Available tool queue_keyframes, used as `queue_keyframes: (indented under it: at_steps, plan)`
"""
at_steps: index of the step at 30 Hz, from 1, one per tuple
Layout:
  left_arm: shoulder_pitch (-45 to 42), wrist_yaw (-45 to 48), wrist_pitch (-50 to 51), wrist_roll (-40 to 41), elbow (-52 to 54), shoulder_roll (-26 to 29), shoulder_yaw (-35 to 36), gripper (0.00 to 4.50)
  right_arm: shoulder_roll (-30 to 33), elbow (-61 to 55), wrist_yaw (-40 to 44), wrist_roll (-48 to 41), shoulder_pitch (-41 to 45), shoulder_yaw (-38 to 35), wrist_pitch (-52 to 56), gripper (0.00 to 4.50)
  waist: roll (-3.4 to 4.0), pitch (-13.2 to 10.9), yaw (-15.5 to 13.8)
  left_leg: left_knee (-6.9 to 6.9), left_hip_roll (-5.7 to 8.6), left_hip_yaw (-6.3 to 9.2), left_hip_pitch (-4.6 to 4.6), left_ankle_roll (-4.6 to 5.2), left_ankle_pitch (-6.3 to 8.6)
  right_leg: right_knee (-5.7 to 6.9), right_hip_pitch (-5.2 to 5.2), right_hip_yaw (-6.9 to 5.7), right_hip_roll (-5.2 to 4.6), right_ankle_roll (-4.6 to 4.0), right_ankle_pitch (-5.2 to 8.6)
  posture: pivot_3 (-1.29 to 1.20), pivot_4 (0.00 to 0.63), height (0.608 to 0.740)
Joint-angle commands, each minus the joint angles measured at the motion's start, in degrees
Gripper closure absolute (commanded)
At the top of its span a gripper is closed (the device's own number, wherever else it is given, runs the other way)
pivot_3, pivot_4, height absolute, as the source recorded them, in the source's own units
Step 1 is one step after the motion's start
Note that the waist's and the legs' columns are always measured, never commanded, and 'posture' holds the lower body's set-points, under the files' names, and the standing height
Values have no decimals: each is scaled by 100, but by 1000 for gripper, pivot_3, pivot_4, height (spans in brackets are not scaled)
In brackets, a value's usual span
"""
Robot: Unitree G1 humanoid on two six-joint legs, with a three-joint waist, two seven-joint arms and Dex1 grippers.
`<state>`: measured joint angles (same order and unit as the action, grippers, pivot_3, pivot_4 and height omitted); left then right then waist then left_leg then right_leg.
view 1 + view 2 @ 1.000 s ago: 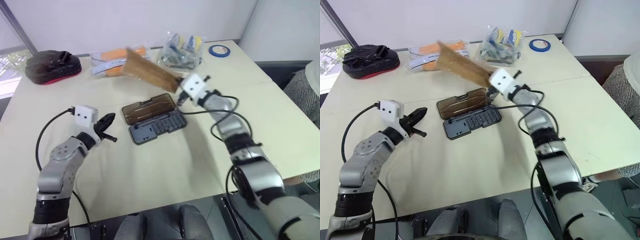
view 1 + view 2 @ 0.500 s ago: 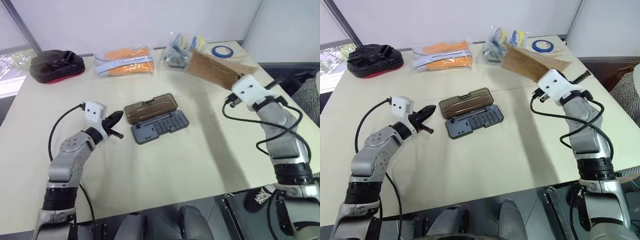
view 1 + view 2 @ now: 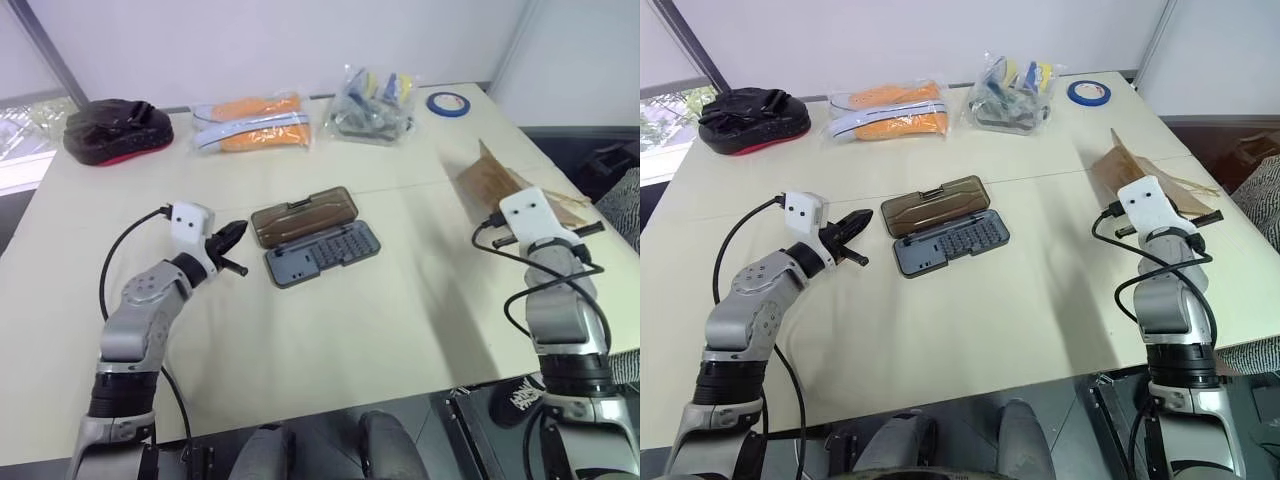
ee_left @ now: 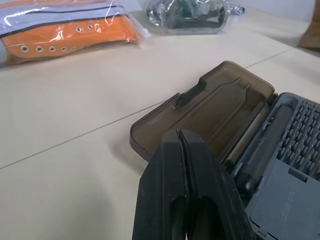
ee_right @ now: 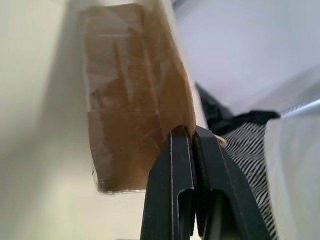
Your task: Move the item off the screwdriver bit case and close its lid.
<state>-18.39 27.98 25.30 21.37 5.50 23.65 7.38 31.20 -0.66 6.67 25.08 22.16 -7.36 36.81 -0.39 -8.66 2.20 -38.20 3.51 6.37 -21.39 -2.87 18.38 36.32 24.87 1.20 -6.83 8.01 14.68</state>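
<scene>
The screwdriver bit case [image 3: 322,255] lies open in the middle of the table, its dark grey tray showing rows of bits. Its smoky-brown lid [image 3: 303,215] is folded back flat on the far side. Nothing lies on the case. The item, a brown paper bag [image 3: 488,180], is tilted near the table's right edge, and my right gripper [image 5: 192,132] is shut on its near edge. My left gripper [image 4: 180,136] is shut and empty, level just left of the lid and pointing at it.
Along the far edge lie a black-and-red pouch [image 3: 110,128], orange-filled clear packets [image 3: 250,122], a clear bag of parts [image 3: 375,95] and a blue tape roll [image 3: 443,102]. A person's striped sleeve [image 3: 625,190] is beyond the table's right edge.
My right gripper carried the paper bag from above the case rightward and down to the table's right edge. The left gripper has stayed beside the lid.
</scene>
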Motion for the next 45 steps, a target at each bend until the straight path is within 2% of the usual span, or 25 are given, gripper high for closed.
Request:
queue_keyframes:
  at_steps: [1,2,3,4,8,11,18,22,27,33,38,41,45]
  plan:
    - [-2,1,-131,-46,154,30,44,4500,-87,-145,23,-200,-1,-133,91,4445,0,0,2,0,0,0,0,0,0,0,0,0,0,0,0,0,150,740]
    - [-12,3,-135,-50,138,32,47,4500,-112,-141,40,-238,-17,-127,140,4445,0,0,3,0,0,0,0,0,0,0,0,-1,1,0,0,0,150,740]
    - [-18,4,-138,-53,129,33,49,4500,-109,-138,48,-235,-39,-97,170,3928,0,0,3,0,0,0,0,0,0,0,0,-1,1,0,0,0,150,740]
    - [-26,7,-140,-55,117,36,52,4500,-100,-136,48,-228,-50,-67,194,3634,0,0,-6,0,0,1,0,0,0,0,0,0,1,0,0,0,150,740]
    - [-46,12,-133,-48,104,39,73,4500,-120,-249,65,-452,5,-219,185,1569,0,0,-8,-1,0,1,0,0,0,0,-1,1,1,0,0,0,150,740]
    - [-74,8,-119,-29,98,41,95,4500,138,-333,-239,-231,105,-122,-342,46,1,0,-8,-1,0,1,0,0,0,0,0,0,1,0,0,0,150,740]
    - [-127,43,-45,32,120,82,142,4500,-186,-1024,0,-933,619,-161,-910,46,1,0,31,1,-3,2,2,0,0,2,0,0,4,0,0,0,150,740]
    - [-176,94,35,120,128,100,158,4500,-324,-892,397,-1395,1182,-4,-1159,46,1,0,19,1,-2,7,1,0,0,1,0,0,3,0,0,0,150,740]
    - [-185,260,177,233,220,75,19,4500,-738,302,1173,-2234,2081,162,-1223,46,-1,1,27,-1,-2,8,5,0,0,0,-6,-4,4,0,0,0,150,740]
    - [-51,364,285,265,390,86,-58,4500,-993,1862,1979,-2540,2952,632,-1520,46,0,0,46,1,-2,14,3,0,0,-1,-2,-4,3,0,0,0,150,740]
    - [-20,333,276,251,425,65,-40,4500,-1247,3040,2188,-2469,3469,910,-1991,46,0,0,45,1,-2,18,2,0,0,0,0,-5,2,0,0,0,150,740]
    - [70,275,282,244,546,29,-58,4500,-1573,4227,2302,-2453,3971,1007,-2182,46,0,0,76,2,-2,18,3,-1,0,1,0,-4,2,0,0,0,150,740]
    - [177,214,303,240,663,-5,-57,4500,-1797,5267,2190,-2384,4370,1000,-2464,46,1,0,110,5,-3,26,0,-1,-1,3,2,-8,2,0,0,0,150,740]
